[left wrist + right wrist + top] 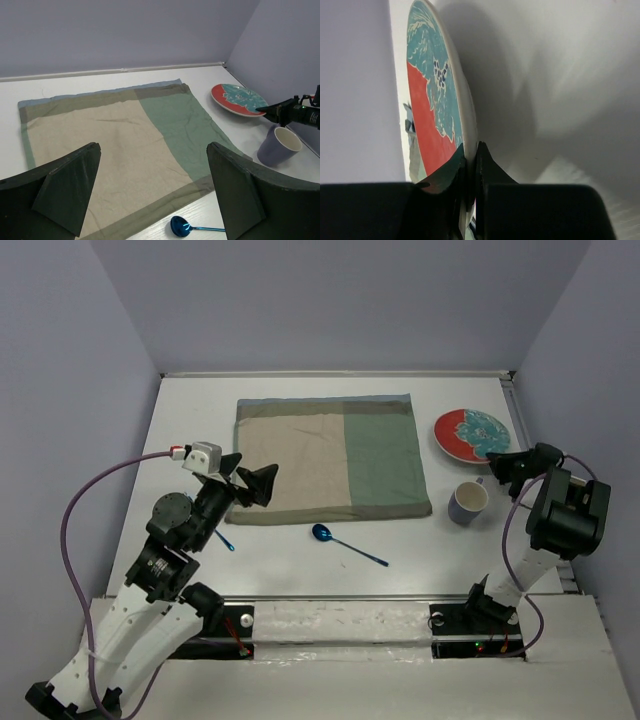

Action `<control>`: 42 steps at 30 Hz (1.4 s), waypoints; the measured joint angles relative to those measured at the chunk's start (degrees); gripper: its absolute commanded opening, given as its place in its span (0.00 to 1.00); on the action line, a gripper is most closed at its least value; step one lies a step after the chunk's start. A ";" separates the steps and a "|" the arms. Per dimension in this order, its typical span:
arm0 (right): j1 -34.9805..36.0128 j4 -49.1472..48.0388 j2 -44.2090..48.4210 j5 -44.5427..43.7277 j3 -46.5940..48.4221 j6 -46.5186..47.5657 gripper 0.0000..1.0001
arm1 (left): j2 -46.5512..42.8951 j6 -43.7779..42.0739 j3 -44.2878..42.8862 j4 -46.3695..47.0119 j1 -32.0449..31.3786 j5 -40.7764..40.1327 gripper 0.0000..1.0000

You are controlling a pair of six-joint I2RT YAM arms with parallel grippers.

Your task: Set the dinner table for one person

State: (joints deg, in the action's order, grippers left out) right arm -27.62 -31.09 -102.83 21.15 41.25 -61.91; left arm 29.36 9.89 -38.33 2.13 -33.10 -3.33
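The white dinner table [290, 575] holds a tan-and-green placemat [330, 460] at its middle back. A red and teal plate [468, 431] sits at the back right. My right gripper [503, 462] is shut on the plate's near right rim. In the right wrist view the fingers [490, 170] pinch the rim of the plate [432, 95]. My left gripper [254, 475] is open and empty over the placemat's left near corner. A blue spoon [345, 543] lies in front of the placemat. A lavender mug [468, 502] stands just near of the plate.
A second blue utensil [226, 539] pokes out from under my left arm. Pale lavender walls close in the table on three sides. In the left wrist view the placemat [115, 135], spoon [181, 226], mug [279, 146] and plate [235, 97] all show.
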 measured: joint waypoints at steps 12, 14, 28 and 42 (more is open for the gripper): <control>11.52 15.37 5.42 -5.38 22.21 8.50 0.00 | 1.42 -0.24 0.09 0.07 1.57 -0.52 0.99; 16.59 15.23 7.37 -4.59 22.43 9.29 0.00 | 1.68 -0.24 0.09 0.07 1.95 -0.96 0.99; 45.81 20.57 -2.93 11.04 27.10 13.31 0.00 | 3.15 -0.42 0.11 0.07 3.15 -2.82 0.99; 47.43 18.62 -6.75 7.37 25.75 13.73 0.00 | 3.15 -0.46 0.11 0.07 3.98 -3.61 0.99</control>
State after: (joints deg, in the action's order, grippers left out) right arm 19.81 -12.47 -109.58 28.51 67.00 -48.18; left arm 32.51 9.43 -38.22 2.20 -29.12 -6.94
